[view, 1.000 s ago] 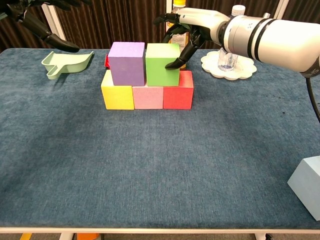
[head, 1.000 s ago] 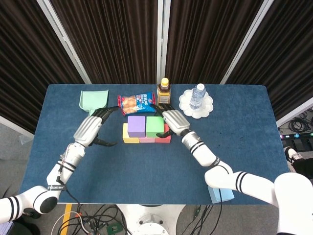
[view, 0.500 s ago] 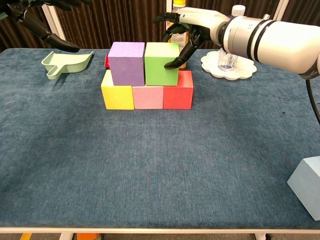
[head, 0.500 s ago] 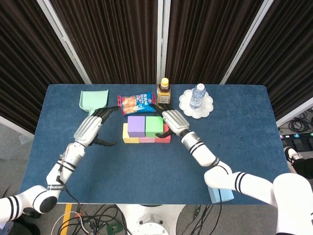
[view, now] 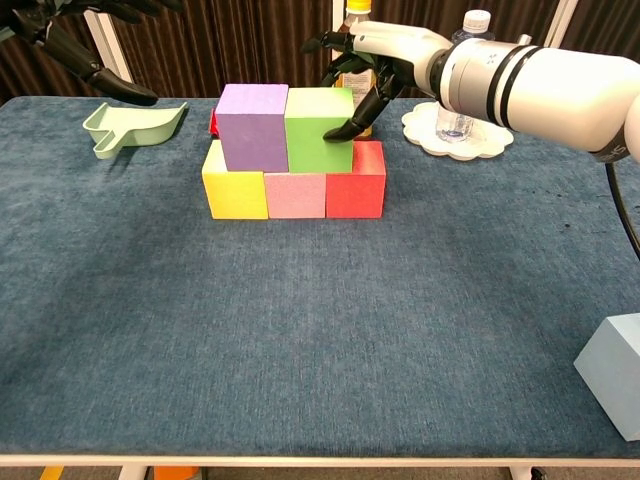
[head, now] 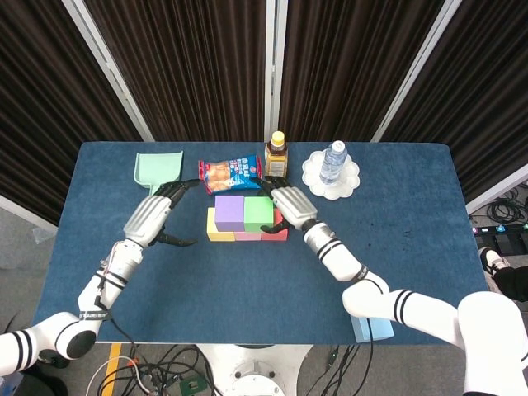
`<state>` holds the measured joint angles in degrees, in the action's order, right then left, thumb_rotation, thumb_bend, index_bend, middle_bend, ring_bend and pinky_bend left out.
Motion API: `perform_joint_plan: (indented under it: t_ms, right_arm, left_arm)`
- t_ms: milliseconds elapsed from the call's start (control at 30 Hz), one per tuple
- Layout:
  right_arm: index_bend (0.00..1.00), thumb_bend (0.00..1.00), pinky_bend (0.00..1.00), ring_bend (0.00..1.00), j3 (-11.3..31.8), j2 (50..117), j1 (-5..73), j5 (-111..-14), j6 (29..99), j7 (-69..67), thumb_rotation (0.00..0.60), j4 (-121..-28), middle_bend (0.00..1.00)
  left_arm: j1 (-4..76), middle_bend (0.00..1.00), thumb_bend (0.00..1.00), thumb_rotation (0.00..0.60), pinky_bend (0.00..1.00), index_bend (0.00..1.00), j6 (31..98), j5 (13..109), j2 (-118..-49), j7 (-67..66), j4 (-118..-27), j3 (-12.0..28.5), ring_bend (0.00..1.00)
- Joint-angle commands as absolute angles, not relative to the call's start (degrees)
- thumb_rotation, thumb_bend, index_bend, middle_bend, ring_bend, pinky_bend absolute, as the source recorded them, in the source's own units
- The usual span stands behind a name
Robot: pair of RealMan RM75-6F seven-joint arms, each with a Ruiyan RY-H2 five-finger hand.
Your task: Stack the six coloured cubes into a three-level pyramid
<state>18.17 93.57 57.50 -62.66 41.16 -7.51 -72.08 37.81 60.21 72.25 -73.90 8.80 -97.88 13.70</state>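
Observation:
Yellow [view: 234, 193], pink [view: 295, 194] and red [view: 356, 191] cubes form a row on the blue table [view: 300, 330]. A purple cube [view: 252, 126] and a green cube [view: 317, 130] sit on top, side by side and touching. My right hand [view: 375, 60] spans the green cube, thumb at its front face and fingers behind it; in the head view the right hand [head: 289, 203] lies beside the green cube [head: 258, 213]. A light blue cube [view: 614, 372] lies at the near right edge. My left hand [head: 155, 216] hovers left of the stack, fingers apart, holding nothing.
A mint green scoop [view: 130, 127] lies at the back left. Behind the stack are a snack packet [head: 229, 174], a brown bottle [head: 276, 153] and a water bottle [head: 332, 162] on a white plate [head: 350, 177]. Dark curtains hang behind the table.
My right hand has pushed the green cube leftward, closing the gap to the purple cube. The left hand has not moved.

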Motion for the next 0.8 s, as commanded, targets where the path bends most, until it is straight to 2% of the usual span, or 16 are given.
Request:
perform_joint_plan:
  t_ms: [33,167,300,533,800]
  right_arm:
    - [0.00,0.11,0.00,0.00,18.16,93.44,57.29,-62.94,41.43,-7.69,0.600,-72.34,0.19]
    - [0.00,0.10,0.00,0.00,18.08,91.76,56.24,-63.49,42.24,-8.07,0.600,-74.46,0.08]
    - [0.00,0.10,0.00,0.00,18.21,87.23,53.63,-64.12,44.72,-8.33,0.600,-79.45,0.02]
    - [0.00,0.10,0.00,0.00,17.00,75.13,46.51,-66.41,49.67,-9.41,0.600,-91.03,0.03]
    - [0.00,0.10,0.00,0.00,11.50,61.22,37.64,-72.79,52.39,-13.16,0.600,-99.92,0.09]
  left_arm:
    - [37.81,0.11,0.02,0.600,0.11,0.08,60.24,72.29,-73.96,8.92,-97.82,13.74,0.10]
    - [37.84,0.11,0.02,0.600,0.11,0.08,60.32,72.43,-74.09,8.95,-97.79,13.76,0.10]
    - [37.55,0.11,0.02,0.600,0.11,0.08,61.27,72.39,-74.56,9.05,-97.71,14.01,0.10]
    - [36.52,0.11,0.02,0.600,0.11,0.08,62.95,70.33,-76.34,7.40,-97.11,13.89,0.10]
    - [36.22,0.11,0.02,0.600,0.11,0.08,61.80,68.49,-77.54,3.71,-96.61,12.18,0.10]
